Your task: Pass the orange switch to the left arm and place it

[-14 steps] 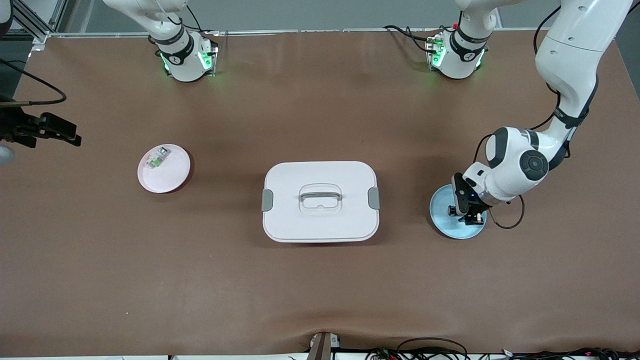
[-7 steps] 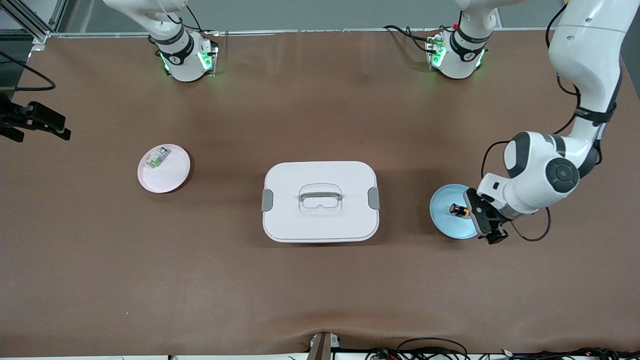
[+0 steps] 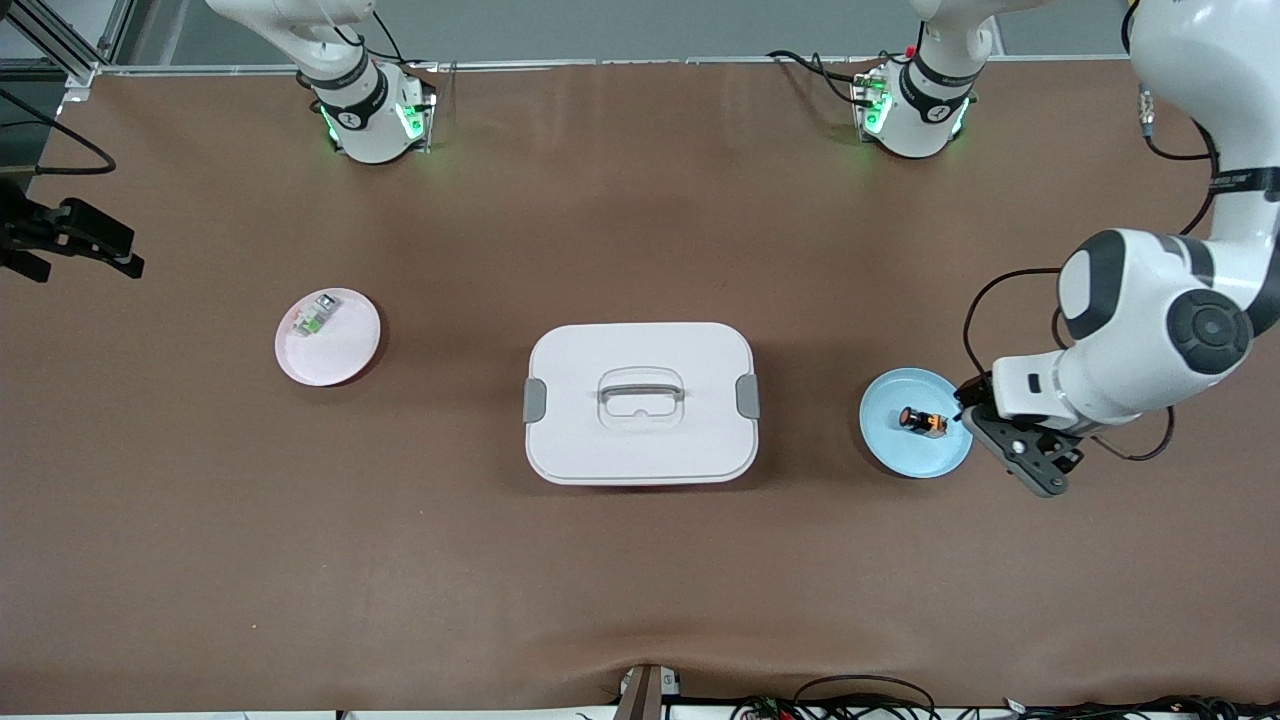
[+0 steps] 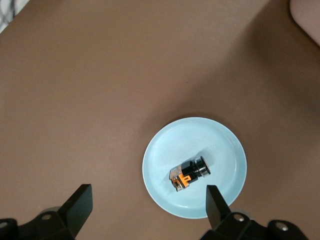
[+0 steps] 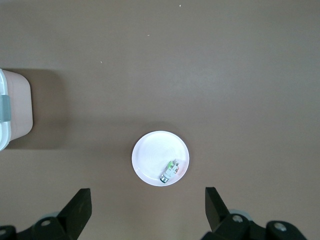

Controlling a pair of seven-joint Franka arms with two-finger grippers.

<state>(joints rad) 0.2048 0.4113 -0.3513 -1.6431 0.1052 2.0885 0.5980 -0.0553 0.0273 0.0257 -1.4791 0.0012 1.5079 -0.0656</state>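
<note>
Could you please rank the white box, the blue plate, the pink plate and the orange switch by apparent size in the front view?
1. White box.
2. Blue plate and pink plate: these look alike.
3. Orange switch.

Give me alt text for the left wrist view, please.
The orange switch lies on its side on a light blue plate on the brown table. The left gripper hangs open above, its two black fingers spread, one over the plate's edge, holding nothing.
</note>
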